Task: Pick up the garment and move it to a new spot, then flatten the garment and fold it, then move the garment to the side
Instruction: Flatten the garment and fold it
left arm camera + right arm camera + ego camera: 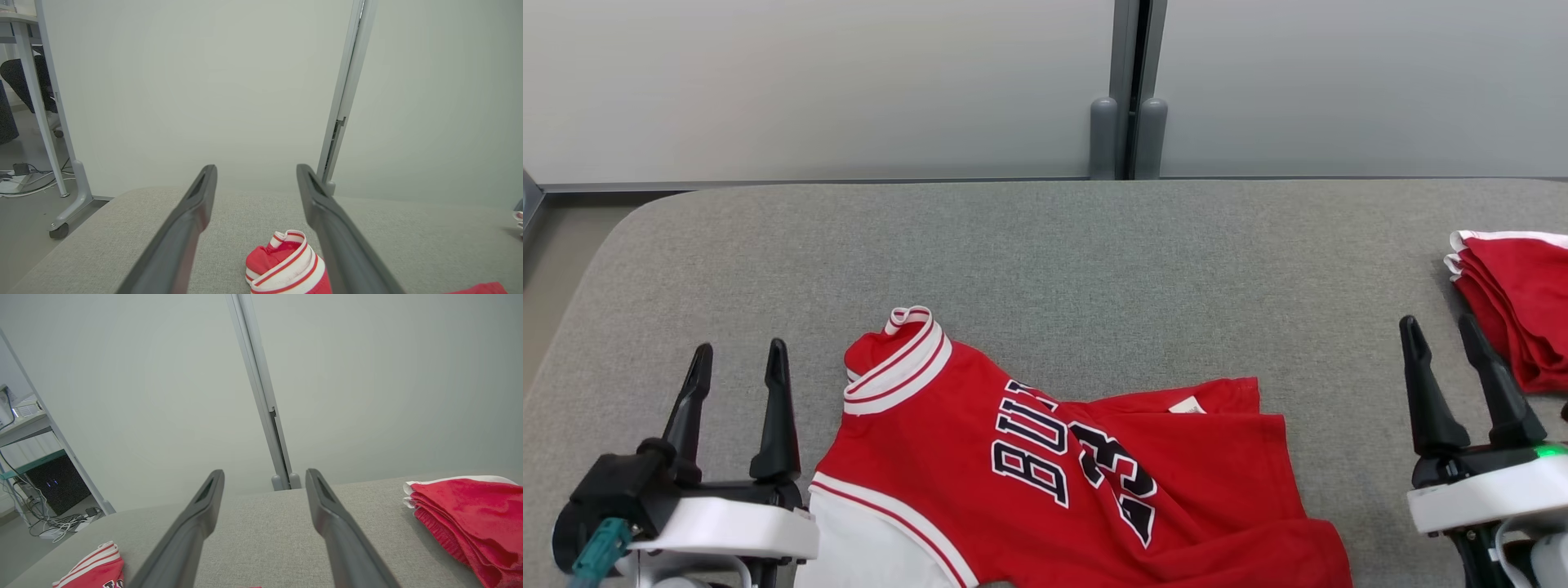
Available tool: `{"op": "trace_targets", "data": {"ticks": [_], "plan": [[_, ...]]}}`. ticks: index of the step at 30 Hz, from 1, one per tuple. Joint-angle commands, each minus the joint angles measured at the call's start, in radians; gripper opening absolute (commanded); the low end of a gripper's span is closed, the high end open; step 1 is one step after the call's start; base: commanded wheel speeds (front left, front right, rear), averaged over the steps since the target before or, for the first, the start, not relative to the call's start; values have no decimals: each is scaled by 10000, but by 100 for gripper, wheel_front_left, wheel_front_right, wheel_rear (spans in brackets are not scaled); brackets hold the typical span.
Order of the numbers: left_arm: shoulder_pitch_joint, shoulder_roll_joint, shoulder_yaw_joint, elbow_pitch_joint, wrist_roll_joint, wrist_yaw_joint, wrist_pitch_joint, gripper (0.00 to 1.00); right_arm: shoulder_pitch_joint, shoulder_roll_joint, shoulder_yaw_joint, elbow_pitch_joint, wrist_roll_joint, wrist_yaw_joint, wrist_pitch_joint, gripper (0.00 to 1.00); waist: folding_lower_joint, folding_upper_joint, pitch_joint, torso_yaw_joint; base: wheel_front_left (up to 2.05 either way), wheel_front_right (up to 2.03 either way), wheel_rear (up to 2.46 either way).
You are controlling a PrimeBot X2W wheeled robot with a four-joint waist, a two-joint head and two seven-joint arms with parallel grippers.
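A red jersey, the garment (1045,465), lies rumpled near the front edge of the grey padded table (1054,245), with white and red striped trim and dark lettering. Its striped collar pokes up between my left fingers in the left wrist view (286,263). My left gripper (737,353) stands open just left of the garment, nothing between its fingers. My right gripper (1442,327) is open at the far right, apart from the garment and empty. The garment's trim (96,569) shows at the lower left in the right wrist view.
A folded stack of red cloth with white edging (1519,302) lies at the table's right edge, just right of my right gripper, also visible from the right wrist (466,520). Grey partition panels with a post (1127,90) stand behind the table. Left of it are desk legs and cables (45,179).
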Motion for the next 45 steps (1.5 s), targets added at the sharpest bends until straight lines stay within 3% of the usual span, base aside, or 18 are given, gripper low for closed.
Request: {"op": "trace_targets", "data": {"ticks": [1, 8, 16, 40, 45], "plan": [[185, -190, 199, 187, 191, -201, -12, 100, -14, 132, -35, 268, -269, 2, -189, 100, 0, 0, -32, 7, 0, 0, 0], [741, -1099, 791, 955, 802, -1025, -14, 100, 354, 474, 170, 986, -773, 2, -410, 100, 0, 0, -138, -6, 0, 0, 0], [663, -1616, 1292, 1260, 1458, -1693, -15, 100, 107, 328, 390, 807, -884, 2, -417, 100, 0, 0, -152, -81, 0, 0, 0], [851, -2071, 1801, 1403, 1867, -2496, -16, 100, 184, -16, 421, 804, -1043, 2, -414, 100, 0, 0, -377, -106, 0, 0, 0], [1170, -1644, 1775, 1048, 1559, -2605, 1040, 100, 566, -572, 598, 730, -711, 2, 211, 100, 0, 0, -438, -29, 0, 0, 0]]}}
